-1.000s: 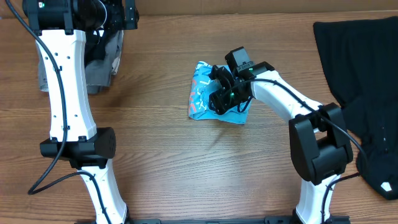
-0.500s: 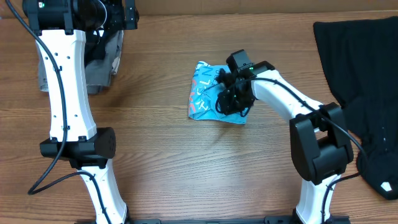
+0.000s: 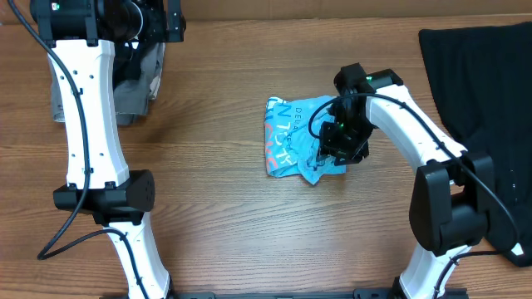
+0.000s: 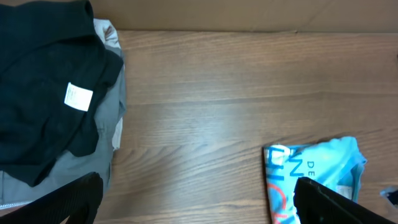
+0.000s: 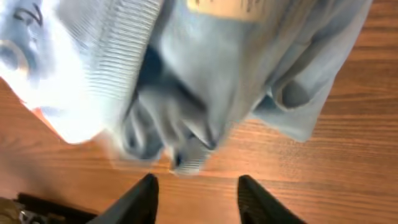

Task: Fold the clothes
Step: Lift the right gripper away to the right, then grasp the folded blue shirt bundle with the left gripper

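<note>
Near edge: both arm bases stand on the wood table. Mid-table, a little right of centre, lies the light blue T-shirt, bunched, with its white and red lettering facing up. The right gripper sits over the shirt's right, nearer edge and hides that part from overhead. In the wrist view its fingers are parted with only bare wood between them. The crumpled hem lies just beyond the tips and nothing is gripped. Right side: a loose black garment runs from the near corner to the far edge, well apart from the shirt; the right arm's links cross its left border. Far left: a pile of grey cloth with a dark garment on top, white tag showing. The left arm's white link screens part of the pile. The left gripper hangs by the pile, jaws spread wide, empty.
</note>
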